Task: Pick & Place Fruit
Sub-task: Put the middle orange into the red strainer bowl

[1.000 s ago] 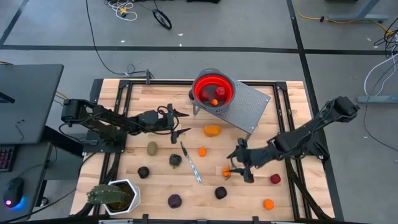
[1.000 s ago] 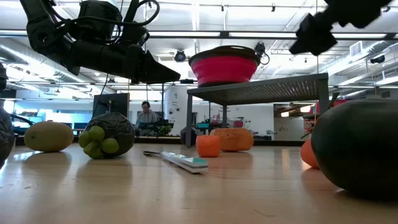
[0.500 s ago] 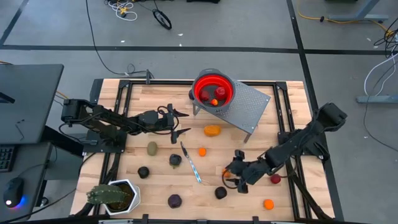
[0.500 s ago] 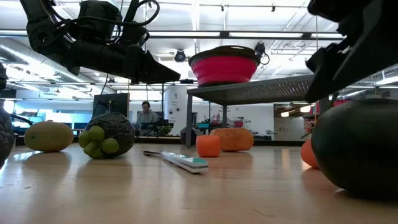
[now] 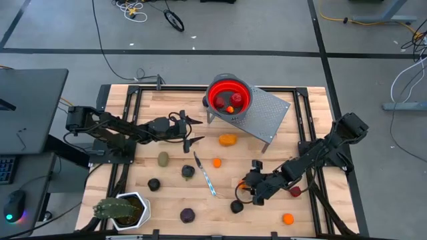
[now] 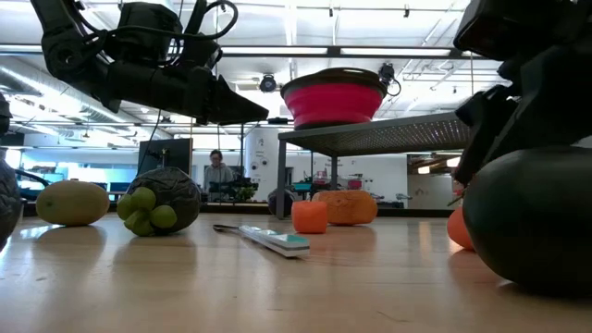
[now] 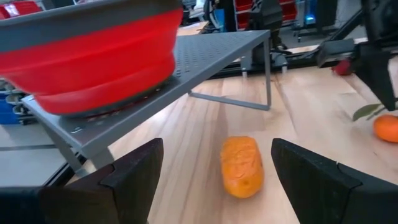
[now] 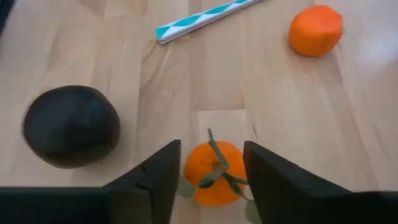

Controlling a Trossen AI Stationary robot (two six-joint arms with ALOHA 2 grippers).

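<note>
In the low view a large dark rounded fruit (image 6: 541, 220) runs off the right edge, hiding most of an orange fruit (image 6: 456, 228) behind it.

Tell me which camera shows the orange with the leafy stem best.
The right wrist view: the orange sits between the right gripper's fingers, stem and leaves plain. The high view shows an orange speck by that gripper. The low view shows a sliver behind a dark fruit.

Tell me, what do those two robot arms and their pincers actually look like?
Both arms are dark, nearly black, built from slim jointed segments with thin cables running along them. The left gripper and the right gripper each end in two flat, wedge-shaped black fingers. No bright markings show on either.
</note>
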